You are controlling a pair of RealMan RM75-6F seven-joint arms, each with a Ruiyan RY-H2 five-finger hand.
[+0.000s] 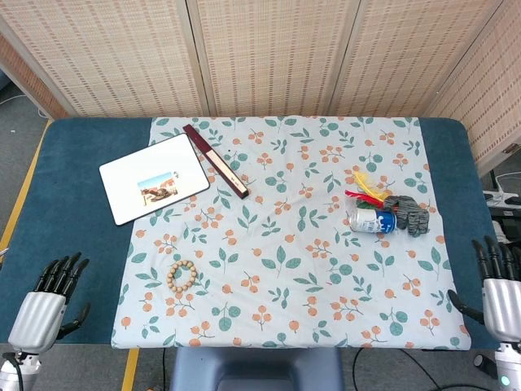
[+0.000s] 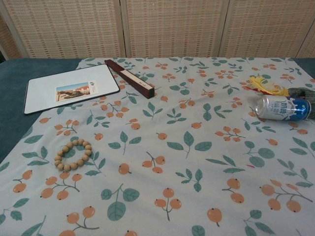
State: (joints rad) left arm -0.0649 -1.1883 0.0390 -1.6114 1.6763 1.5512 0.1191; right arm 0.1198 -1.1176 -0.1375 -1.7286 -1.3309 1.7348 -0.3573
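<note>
Left hand [image 1: 50,300] open, fingers spread, holding nothing, near bead bracelet [image 1: 181,275] on floral cloth [image 1: 285,244]. Right hand [image 1: 498,285] likewise spread and empty, nearest to can [image 1: 373,220] beside grey glove [image 1: 409,213].

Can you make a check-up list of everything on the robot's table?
Surface: blue table covered by a floral cloth lying flat.
Job's things: wooden bead bracelet nearest the left hand; blue and white can lying on its side.
Clutter: white board with a picture, dark long box, grey glove, red and yellow bits.
Hands: left hand and right hand both hold nothing, fingers apart, at the table's near corners.
Cables: some past the table's right edge.
Surroundings: woven folding screens behind.
</note>
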